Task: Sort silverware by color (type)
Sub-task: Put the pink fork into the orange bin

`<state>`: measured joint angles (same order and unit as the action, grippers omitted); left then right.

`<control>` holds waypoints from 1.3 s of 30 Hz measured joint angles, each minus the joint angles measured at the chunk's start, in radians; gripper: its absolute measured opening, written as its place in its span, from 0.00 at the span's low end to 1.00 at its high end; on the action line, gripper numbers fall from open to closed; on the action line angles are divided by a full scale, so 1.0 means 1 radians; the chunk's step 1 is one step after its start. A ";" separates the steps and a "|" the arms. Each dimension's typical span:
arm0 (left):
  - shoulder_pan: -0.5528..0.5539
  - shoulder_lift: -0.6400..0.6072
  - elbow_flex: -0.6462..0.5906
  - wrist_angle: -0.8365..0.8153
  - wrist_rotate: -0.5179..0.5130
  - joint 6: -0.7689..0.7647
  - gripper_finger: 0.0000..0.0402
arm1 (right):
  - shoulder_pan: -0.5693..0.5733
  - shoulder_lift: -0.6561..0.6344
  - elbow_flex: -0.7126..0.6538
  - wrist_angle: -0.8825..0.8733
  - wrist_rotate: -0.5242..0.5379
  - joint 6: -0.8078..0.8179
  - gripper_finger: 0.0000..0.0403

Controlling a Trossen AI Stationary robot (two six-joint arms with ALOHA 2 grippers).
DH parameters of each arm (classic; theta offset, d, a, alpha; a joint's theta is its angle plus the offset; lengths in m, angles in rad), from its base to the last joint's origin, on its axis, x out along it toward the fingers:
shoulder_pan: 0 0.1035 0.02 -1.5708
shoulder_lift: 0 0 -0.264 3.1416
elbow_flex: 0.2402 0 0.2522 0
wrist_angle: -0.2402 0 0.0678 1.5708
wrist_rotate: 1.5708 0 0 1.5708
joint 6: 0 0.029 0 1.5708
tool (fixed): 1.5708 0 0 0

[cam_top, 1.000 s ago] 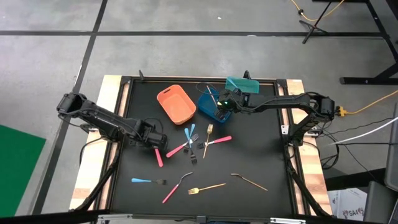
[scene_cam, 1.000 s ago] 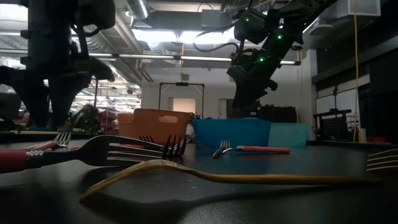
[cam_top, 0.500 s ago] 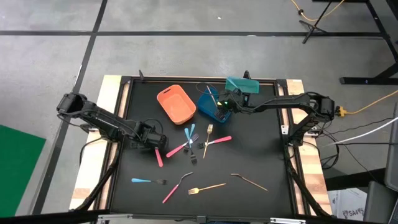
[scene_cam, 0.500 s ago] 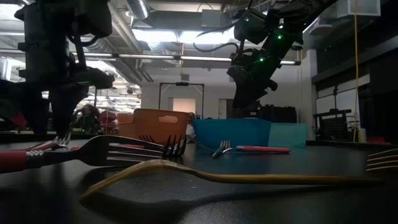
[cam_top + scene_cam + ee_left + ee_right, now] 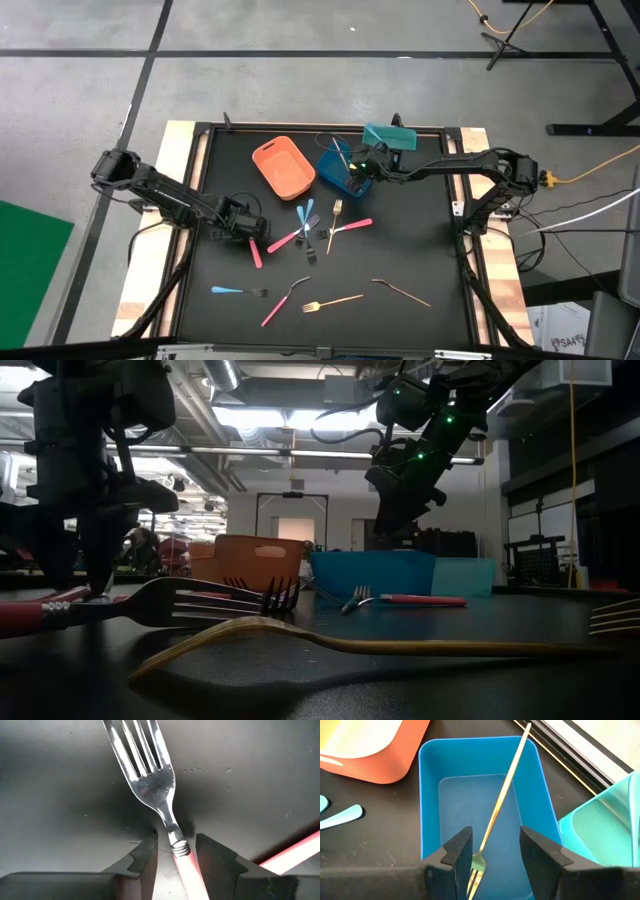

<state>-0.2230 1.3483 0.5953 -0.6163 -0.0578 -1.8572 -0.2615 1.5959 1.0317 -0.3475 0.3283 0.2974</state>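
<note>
The left gripper [image 5: 175, 857] is reaching down to the black table [image 5: 420, 250], its fingers standing apart on either side of a pink-handled fork with a metal head [image 5: 160, 795] — not pinching it. The right gripper [image 5: 492, 857] is hovering over the blue rectangular plastic bin [image 5: 427, 810], fingers parted, a slim gold fork [image 5: 502, 800] leaning inside between them — whether gripped, I cannot tell. Other pink, light-blue and gold pieces [image 5: 335, 300] are lying scattered mid-table.

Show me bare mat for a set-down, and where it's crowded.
Free: the mat's right side, between the pink fork and the right frame rail; also the strip between the orange bin and the left tool. Crowded: centre cluster of crossed cutlery.
</note>
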 joint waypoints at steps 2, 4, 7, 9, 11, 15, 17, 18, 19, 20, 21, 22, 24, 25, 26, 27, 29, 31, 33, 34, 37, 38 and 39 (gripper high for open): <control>-0.001 0.000 0.000 0.001 0.000 0.000 0.32 | 0.000 0.000 0.000 0.000 0.000 0.000 0.38; -0.001 0.000 0.000 0.001 0.000 0.000 0.32 | 0.000 0.000 0.000 0.000 0.000 0.000 0.38; -0.001 0.000 0.000 0.000 0.000 0.000 0.32 | 0.000 0.000 0.000 0.000 0.000 0.000 0.38; -0.001 0.000 0.000 0.000 0.000 0.000 0.32 | 0.000 0.000 0.000 0.001 0.000 0.000 0.38; -0.001 0.000 0.000 0.000 0.000 0.000 0.32 | 0.000 0.000 0.000 0.001 0.000 0.000 0.38; -0.001 0.000 0.000 0.000 0.022 0.000 0.32 | 0.000 0.000 0.000 0.001 0.000 0.000 0.38; -0.001 0.000 0.000 -0.001 0.025 0.000 0.32 | 0.000 0.000 0.000 0.001 0.000 0.000 0.38; -0.001 0.000 0.000 -0.002 0.026 0.000 0.32 | 0.000 0.000 0.000 0.001 0.000 0.000 0.38; -0.001 0.000 0.000 -0.003 0.026 0.000 0.32 | 0.000 0.000 0.000 0.001 0.000 0.000 0.38; -0.001 0.000 0.000 -0.003 0.026 0.000 0.32 | 0.000 0.000 0.000 0.001 0.000 0.000 0.38; -0.001 0.000 0.000 -0.004 0.026 0.000 0.32 | 0.000 0.000 0.000 0.001 0.000 0.000 0.38; -0.001 0.002 0.000 -0.005 0.026 0.000 0.31 | 0.000 0.000 0.000 0.001 0.000 0.000 0.38; -0.001 0.013 0.002 -0.009 0.026 0.001 0.29 | 0.000 0.000 0.000 0.001 0.000 0.000 0.38; -0.001 0.020 0.003 -0.012 0.026 0.002 0.27 | 0.000 0.000 0.000 0.001 0.000 0.000 0.38; -0.001 0.029 0.004 -0.012 0.027 0.006 0.26 | 0.000 0.000 0.000 0.001 0.000 0.000 0.38; -0.001 0.038 0.005 -0.013 0.028 0.007 0.24 | 0.000 0.000 0.000 0.001 0.000 0.000 0.38; -0.001 0.050 0.005 -0.019 0.029 0.013 0.20 | 0.000 0.000 0.000 0.001 0.000 0.000 0.38; -0.001 0.053 0.005 -0.022 0.030 0.036 0.16 | 0.000 0.000 0.000 0.001 0.000 0.000 0.38; -0.001 0.053 0.005 -0.022 0.030 0.047 0.13 | 0.000 0.000 0.000 0.001 0.000 0.000 0.38; -0.001 0.053 0.005 -0.022 0.030 0.054 0.11 | 0.000 0.000 0.000 0.001 0.000 0.000 0.38; -0.001 0.047 0.003 -0.024 0.030 0.061 0.09 | 0.000 0.000 0.000 0.001 0.000 0.000 0.38; -0.001 0.043 0.003 -0.026 0.030 0.063 0.09 | 0.000 0.000 0.000 0.001 0.000 0.000 0.38; -0.001 0.039 0.002 -0.026 0.029 0.072 0.09 | 0.000 0.000 0.000 0.001 0.000 0.000 0.38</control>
<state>-0.2241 1.3871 0.5978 -0.6424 -0.0286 -1.7854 -0.2615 1.5961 1.0313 -0.3470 0.3284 0.2974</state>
